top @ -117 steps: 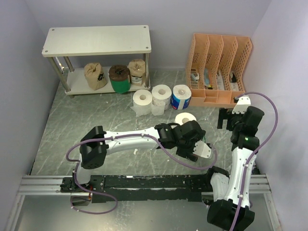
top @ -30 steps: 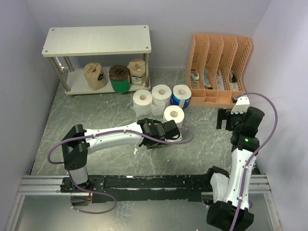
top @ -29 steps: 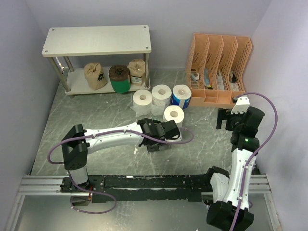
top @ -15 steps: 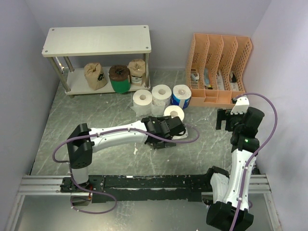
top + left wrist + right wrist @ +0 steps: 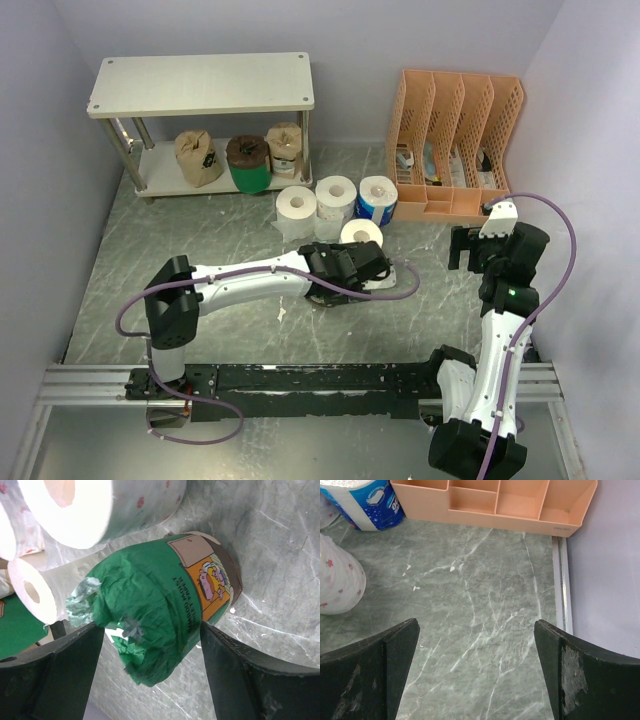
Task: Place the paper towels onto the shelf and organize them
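A green-wrapped paper towel roll (image 5: pixel 160 600) with an orange label stands upright on the marble floor. My left gripper (image 5: pixel 150 670) is open, its jaws standing on either side of this roll; in the top view the gripper (image 5: pixel 375 272) covers the roll. Three white rolls (image 5: pixel 361 232) (image 5: pixel 296 204) (image 5: pixel 336 190) and a blue-printed one (image 5: pixel 377 200) stand just beyond. The shelf (image 5: pixel 200 83) at the far left holds two tan rolls (image 5: pixel 198 155) (image 5: pixel 285 148) and a green roll (image 5: pixel 248 163) on its lower tier. My right gripper (image 5: pixel 475 670) is open and empty.
The orange slotted file organizer (image 5: pixel 455 140) stands at the far right, its front tray also in the right wrist view (image 5: pixel 495 502). The right gripper (image 5: pixel 475 245) hovers near the right wall. Walls close in at the left, right and back.
My left arm has swung in from the right and drawn back to the floor just in front of the nearest white roll. The right arm has not moved.
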